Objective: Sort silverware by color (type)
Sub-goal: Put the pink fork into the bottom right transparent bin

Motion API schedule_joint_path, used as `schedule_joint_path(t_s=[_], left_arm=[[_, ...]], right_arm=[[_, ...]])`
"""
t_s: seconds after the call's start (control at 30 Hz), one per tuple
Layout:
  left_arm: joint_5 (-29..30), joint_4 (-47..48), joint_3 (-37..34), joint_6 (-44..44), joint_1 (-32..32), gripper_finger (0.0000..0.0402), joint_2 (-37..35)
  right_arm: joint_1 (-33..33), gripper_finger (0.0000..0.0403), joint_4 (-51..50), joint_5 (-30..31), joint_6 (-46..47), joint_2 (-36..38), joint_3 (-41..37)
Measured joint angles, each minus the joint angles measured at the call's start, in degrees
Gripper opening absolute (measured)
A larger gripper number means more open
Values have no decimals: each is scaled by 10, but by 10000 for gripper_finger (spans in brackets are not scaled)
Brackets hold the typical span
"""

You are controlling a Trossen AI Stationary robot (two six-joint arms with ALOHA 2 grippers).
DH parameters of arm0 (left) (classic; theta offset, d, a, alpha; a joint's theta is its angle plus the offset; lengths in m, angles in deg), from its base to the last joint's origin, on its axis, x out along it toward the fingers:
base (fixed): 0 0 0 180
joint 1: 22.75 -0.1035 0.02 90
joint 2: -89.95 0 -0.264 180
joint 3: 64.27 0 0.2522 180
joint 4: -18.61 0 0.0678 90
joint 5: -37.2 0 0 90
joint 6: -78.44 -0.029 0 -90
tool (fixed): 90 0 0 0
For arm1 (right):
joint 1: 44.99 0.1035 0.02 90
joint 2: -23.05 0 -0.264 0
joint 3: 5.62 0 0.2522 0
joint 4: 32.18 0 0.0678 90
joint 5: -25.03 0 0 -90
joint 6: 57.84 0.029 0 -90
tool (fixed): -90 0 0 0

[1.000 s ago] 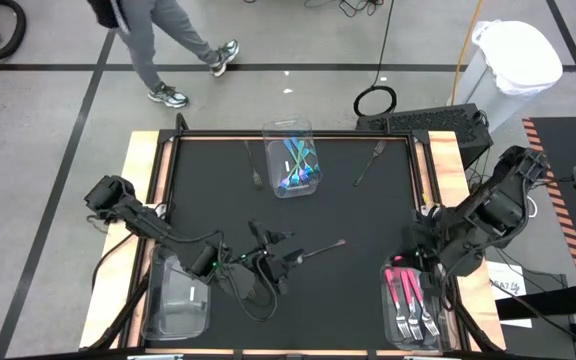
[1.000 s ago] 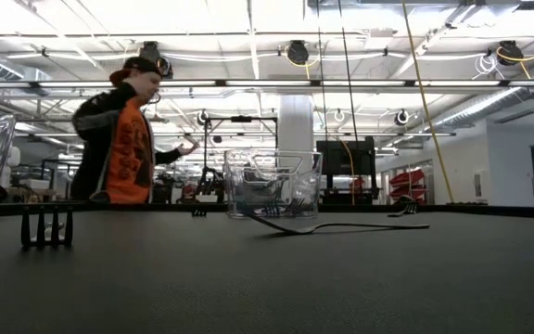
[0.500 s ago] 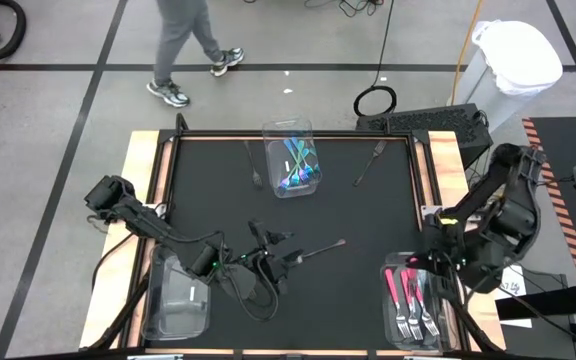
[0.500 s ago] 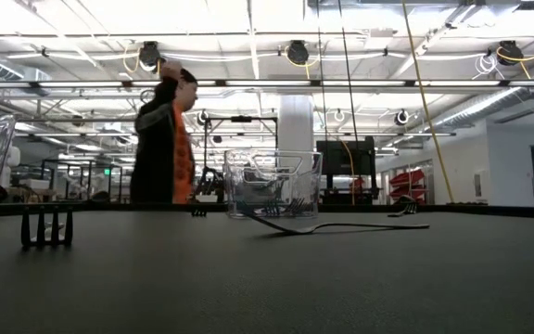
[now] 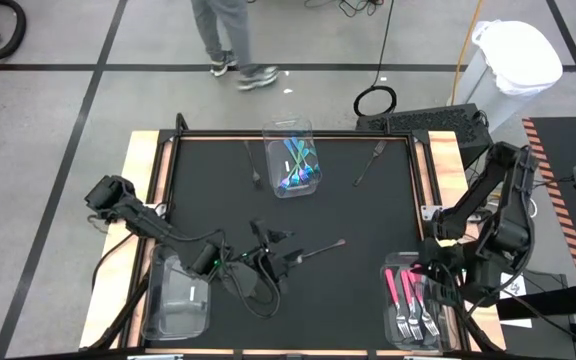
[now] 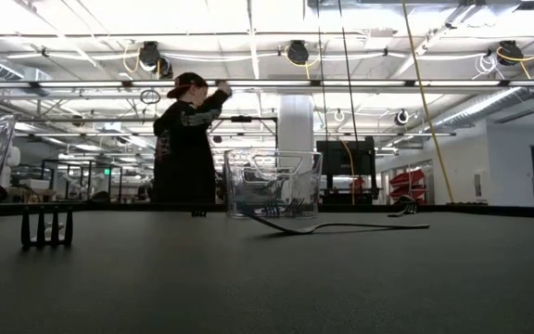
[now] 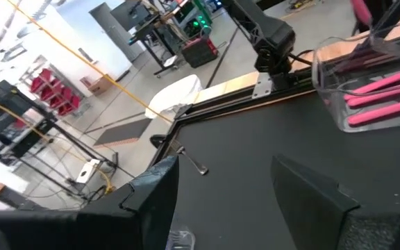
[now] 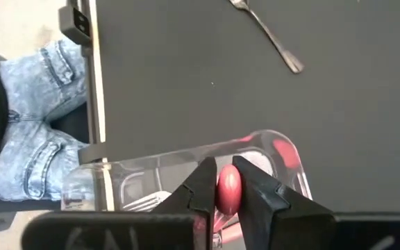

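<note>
Our right end effector [image 8: 228, 189] grips a pink fork [image 8: 228, 189] over its bin [image 5: 411, 340]; left end effector [image 5: 268, 262] spread wide; dark forks [image 5: 318, 249] remain on the surface [image 5: 368, 220].

We see right arm [image 5: 498, 215] swung back toward near right corner, right gripper [image 5: 430, 272] now over near-right bin [image 5: 400, 330], fingers [image 8: 201, 186] pinching pink handle [image 8: 228, 189] above that bin; a second ago gripper was already at that bin. Person [image 5: 230, 35] beyond table walked rightward along far side, arm now raised in low view
</note>
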Motion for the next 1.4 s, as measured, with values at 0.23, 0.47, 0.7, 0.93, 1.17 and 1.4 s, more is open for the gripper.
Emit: schedule_joint_path(t_s=[0.23, 0.47, 0.7, 0.93, 1.17, 1.4], left_arm=[[-22, 3, 0, 14, -8, 228, 0], [-32, 3, 0, 14, -7, 228, 0], [-32, 3, 0, 14, -7, 228, 0], [-32, 3, 0, 14, -7, 228, 0], [-32, 3, 0, 15, -8, 228, 0], [-57, 15, 0, 43, -17, 228, 0]], right_arm=[[30, 37, 43, 35, 55, 0, -53], [67, 37, 142, 43, 104, 0, -122], [88, 38, 260, 44, 105, 0, -181], [88, 39, 289, 50, 125, 1, -227], [88, 55, 286, 50, 136, 0, -238], [88, 97, 277, 55, 135, 0, -238]])
